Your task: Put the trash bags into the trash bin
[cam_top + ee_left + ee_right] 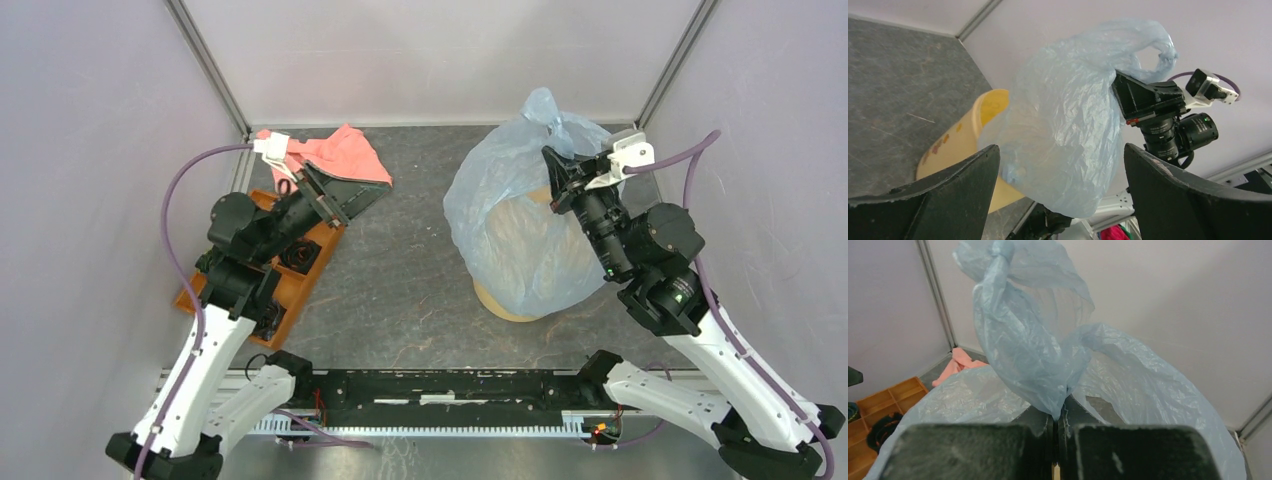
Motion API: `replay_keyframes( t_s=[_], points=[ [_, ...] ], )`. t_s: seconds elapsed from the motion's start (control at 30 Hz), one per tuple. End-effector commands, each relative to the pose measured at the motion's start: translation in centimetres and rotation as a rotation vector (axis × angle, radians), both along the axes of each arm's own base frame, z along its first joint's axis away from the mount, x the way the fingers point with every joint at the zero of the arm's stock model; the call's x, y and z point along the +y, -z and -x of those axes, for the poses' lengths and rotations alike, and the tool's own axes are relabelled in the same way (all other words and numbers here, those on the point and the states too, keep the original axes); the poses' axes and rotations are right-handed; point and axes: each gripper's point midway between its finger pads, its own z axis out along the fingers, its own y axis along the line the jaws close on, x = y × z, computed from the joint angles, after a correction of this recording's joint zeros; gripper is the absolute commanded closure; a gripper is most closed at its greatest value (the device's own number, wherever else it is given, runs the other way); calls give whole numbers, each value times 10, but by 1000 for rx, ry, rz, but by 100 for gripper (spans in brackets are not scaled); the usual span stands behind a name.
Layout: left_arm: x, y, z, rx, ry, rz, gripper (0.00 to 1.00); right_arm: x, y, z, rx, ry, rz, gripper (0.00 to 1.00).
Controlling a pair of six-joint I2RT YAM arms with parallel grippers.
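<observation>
Right fingers clamped on the bag's gathered top. The bag drapes over the yellow bin on the tabletop, not yet inside. Left fingers wide apart, empty, near the orange tray — next, likely, stuffing film down.

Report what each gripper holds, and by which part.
The right gripper pinches the trash bag by a bunched fold near its top. The left gripper is open, holding nothing.
</observation>
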Motion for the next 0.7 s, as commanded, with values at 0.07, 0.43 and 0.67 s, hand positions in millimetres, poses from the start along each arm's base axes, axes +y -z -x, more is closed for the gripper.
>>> replay_keyframes(
  t_s=[0.07,0.43,0.67],
  points=[
    [-52,-2,12,-43,93,-10,5,-14,-14,-2,-32,67,-4,100],
    [-185,42,27,-110,218,-236,9,-1,-75,-4,-104,24,-91,100],
    [-242,85,-15,-100,122,-400,32,8,-67,-14,-127,26,-120,99]
  ],
)
